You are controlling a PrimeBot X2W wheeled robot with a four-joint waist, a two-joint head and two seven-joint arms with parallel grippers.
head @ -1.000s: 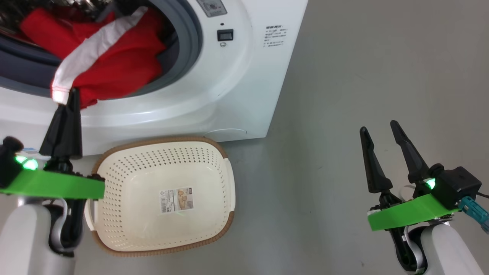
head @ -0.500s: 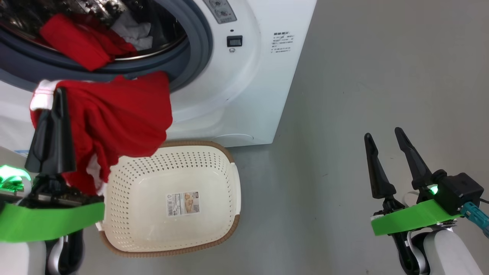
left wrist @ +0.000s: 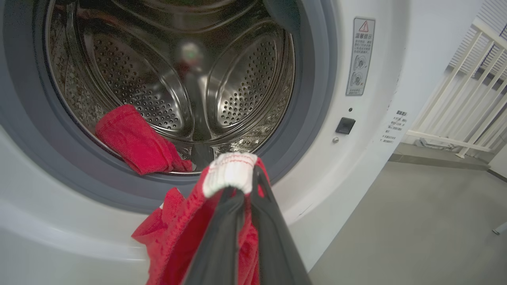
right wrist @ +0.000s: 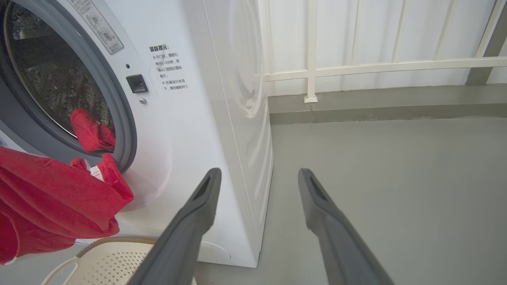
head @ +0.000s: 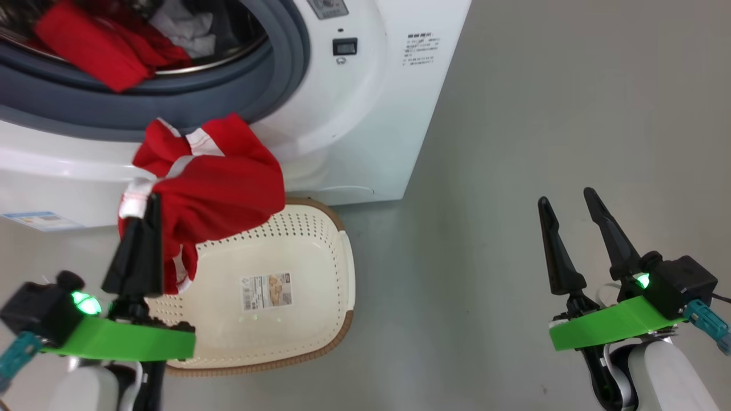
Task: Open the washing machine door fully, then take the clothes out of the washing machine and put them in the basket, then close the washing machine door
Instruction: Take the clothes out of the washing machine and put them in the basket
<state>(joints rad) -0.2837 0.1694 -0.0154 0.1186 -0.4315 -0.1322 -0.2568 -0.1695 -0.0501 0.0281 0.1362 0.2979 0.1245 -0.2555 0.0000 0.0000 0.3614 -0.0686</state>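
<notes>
1. Step in hand: unloading. Left gripper (head: 153, 198) has its jaws pinched shut on the white trim of a red garment (head: 223, 182), which hangs over the far-left part of the basket (head: 320, 251), near the washing machine (head: 365, 114).
2. Right gripper (head: 565, 197): jaws apart, empty, well off to the right.
3. Next, I'd guess: lower, let go, then fetch the red clothes (head: 85, 48) left in the drum.

We're looking at the left gripper (head: 153, 200) and right gripper (head: 565, 195): long tapering black fingers (head: 558, 257), each on a bright green bracket (head: 611, 328). A green light (head: 643, 280) glows beside a black box (head: 685, 282) with a teal connector (head: 707, 324); pale white forearm (head: 668, 371) nearest us.
</notes>
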